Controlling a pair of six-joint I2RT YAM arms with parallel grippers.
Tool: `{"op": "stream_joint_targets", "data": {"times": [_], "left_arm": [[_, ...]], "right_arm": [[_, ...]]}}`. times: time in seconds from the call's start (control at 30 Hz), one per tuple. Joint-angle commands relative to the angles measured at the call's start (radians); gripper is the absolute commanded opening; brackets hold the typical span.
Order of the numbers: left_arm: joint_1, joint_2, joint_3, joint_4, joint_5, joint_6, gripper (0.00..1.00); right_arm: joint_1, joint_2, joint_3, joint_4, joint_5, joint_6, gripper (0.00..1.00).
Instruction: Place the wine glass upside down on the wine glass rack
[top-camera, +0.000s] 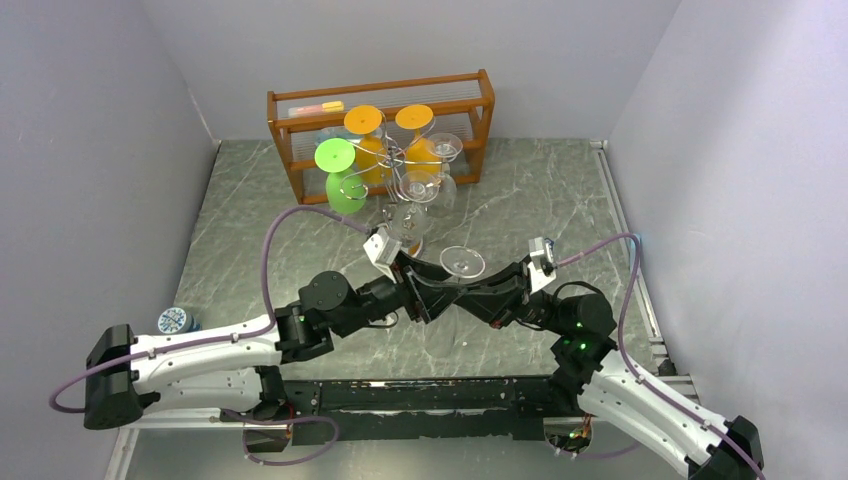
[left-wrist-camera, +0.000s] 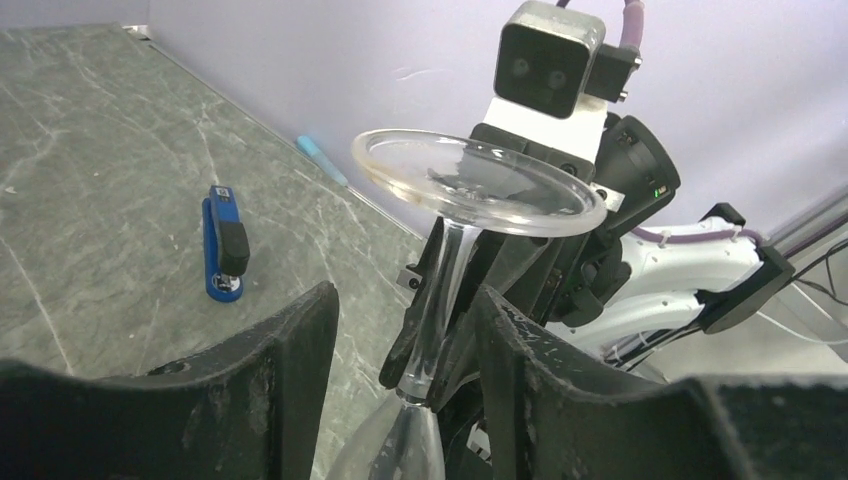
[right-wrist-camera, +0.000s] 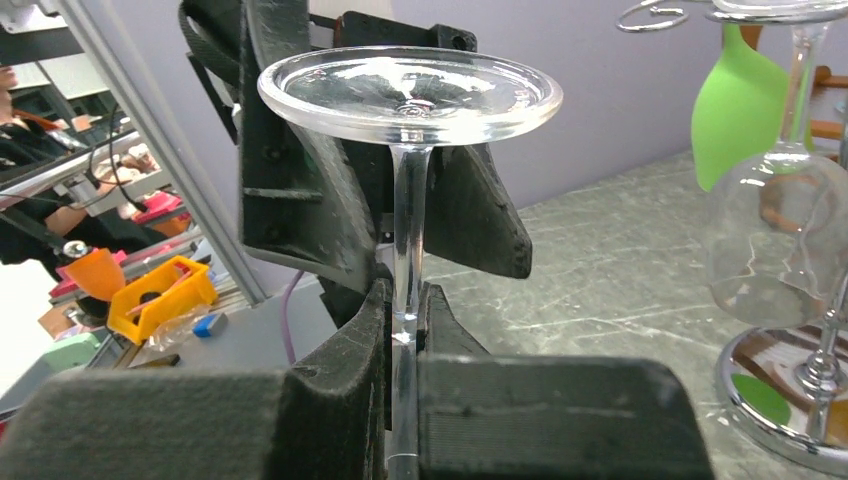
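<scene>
Clearly the task is about midway: the wine glass (top-camera: 462, 262) is off the tabletop (top-camera: 250, 230) and turned over, but it is not yet on the wine glass rack (top-camera: 393, 158). It hangs in the air between the two arms, near the front middle of the tabletop. The rack stands well apart from it, further back, just before the wooden shelf (top-camera: 480, 110), and carries green, orange and clear glasses.

The right gripper (right-wrist-camera: 402, 320) has its jaws pressed onto the thin stem, pinching it some way below the foot. The left gripper (left-wrist-camera: 405, 330) has its jaws spread on either side of the stem, closer to the foot. A gap shows on each side, so they do not seem to grip.

The glass's long axis runs close to vertical, with a slight lean in the left wrist view. The round foot points up and the bowl down, its rim out of sight.

What is left, I judge, is to carry the glass to a free scroll arm, slide the stem in and let the foot rest on the wire.
</scene>
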Motion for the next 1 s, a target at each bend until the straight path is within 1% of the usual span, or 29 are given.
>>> {"op": "stream_joint_targets", "data": {"times": [0.0, 0.2, 0.3, 0.37, 0.4, 0.43, 0.47, 0.53, 0.57, 0.6, 0.63, 0.7, 0.77, 0.87, 0.97], "left_arm": [[-0.005, 0.015, 0.024, 0.08, 0.064, 0.009, 0.53], [-0.005, 0.048, 0.03, 0.042, 0.094, 0.017, 0.39], [-0.005, 0.061, 0.024, 0.06, 0.137, 0.023, 0.24], [-0.005, 0.066, 0.023, 0.063, 0.16, 0.032, 0.1], [-0.005, 0.066, 0.019, 0.064, 0.163, 0.039, 0.06], [-0.005, 0.06, 0.015, 0.069, 0.16, 0.049, 0.05], [-0.005, 0.052, 0.008, 0.072, 0.151, 0.062, 0.05], [-0.005, 0.03, -0.001, 0.061, 0.128, 0.096, 0.05], [-0.005, 0.016, -0.005, 0.05, 0.098, 0.124, 0.05], [-0.005, -0.004, -0.003, 0.02, 0.084, 0.164, 0.05], [-0.005, -0.029, 0.006, -0.036, 0.062, 0.205, 0.05], [-0.005, -0.082, -0.003, -0.08, 0.019, 0.245, 0.05], [-0.005, -0.128, -0.039, -0.069, 0.004, 0.288, 0.05], [-0.005, -0.169, -0.046, -0.121, -0.012, 0.35, 0.05], [-0.005, -0.19, -0.063, -0.129, 0.0, 0.404, 0.05]], "right_arm": [[0.004, 0.005, 0.025, 0.097, -0.036, 0.031, 0.0], [0.004, 0.006, 0.025, 0.12, -0.046, 0.041, 0.0], [0.004, 0.004, 0.027, 0.12, -0.044, 0.043, 0.0], [0.005, 0.0, 0.031, 0.104, -0.035, 0.045, 0.0], [0.005, -0.001, 0.037, 0.081, -0.023, 0.043, 0.0], [0.004, -0.003, 0.044, 0.052, -0.002, 0.04, 0.01], [0.004, -0.006, 0.048, 0.022, 0.013, 0.037, 0.1], [0.004, -0.017, 0.055, -0.038, 0.055, 0.029, 0.38], [0.004, -0.028, 0.062, -0.074, 0.093, 0.032, 0.51], [0.005, -0.041, 0.08, -0.134, 0.141, 0.04, 0.6], [0.004, -0.056, 0.102, -0.193, 0.173, 0.041, 0.66], [0.004, -0.082, 0.15, -0.298, 0.212, 0.032, 0.74], [0.004, -0.091, 0.197, -0.391, 0.223, 0.037, 0.79], [0.004, -0.072, 0.274, -0.525, 0.212, 0.058, 0.79], [0.004, -0.045, 0.328, -0.562, 0.223, 0.156, 0.79]]}}
